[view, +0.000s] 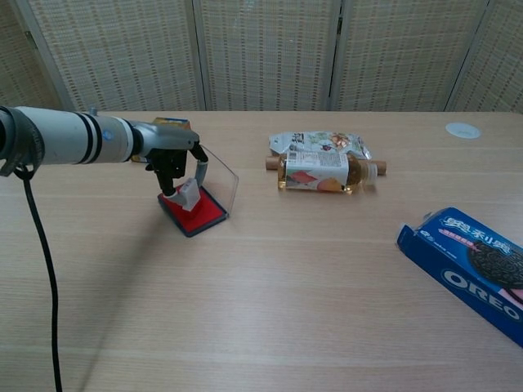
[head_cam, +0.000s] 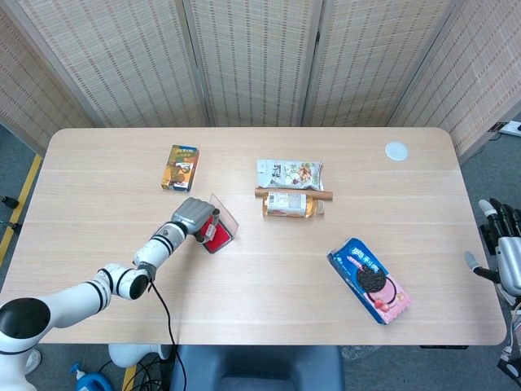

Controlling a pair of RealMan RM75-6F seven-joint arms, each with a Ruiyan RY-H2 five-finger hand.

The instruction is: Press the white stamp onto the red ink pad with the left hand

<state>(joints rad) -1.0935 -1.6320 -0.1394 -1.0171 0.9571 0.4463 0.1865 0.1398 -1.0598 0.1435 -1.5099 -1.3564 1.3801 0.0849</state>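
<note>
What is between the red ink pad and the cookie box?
Nothing, just bare table between the ink pad and the cookie box, seen in the chest view.

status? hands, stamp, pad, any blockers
Left hand holds white stamp, stamp down on red ink pad. Right hand open, off table edge. Pad's clear lid stands open behind; nothing blocking.

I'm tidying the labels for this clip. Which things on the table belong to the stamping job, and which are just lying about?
Part of the job:
left hand
white stamp, held in its fingers
red ink pad, lid open

Lying about:
Oreo box
bottle
snack bag
small yellow box
white disc
</note>
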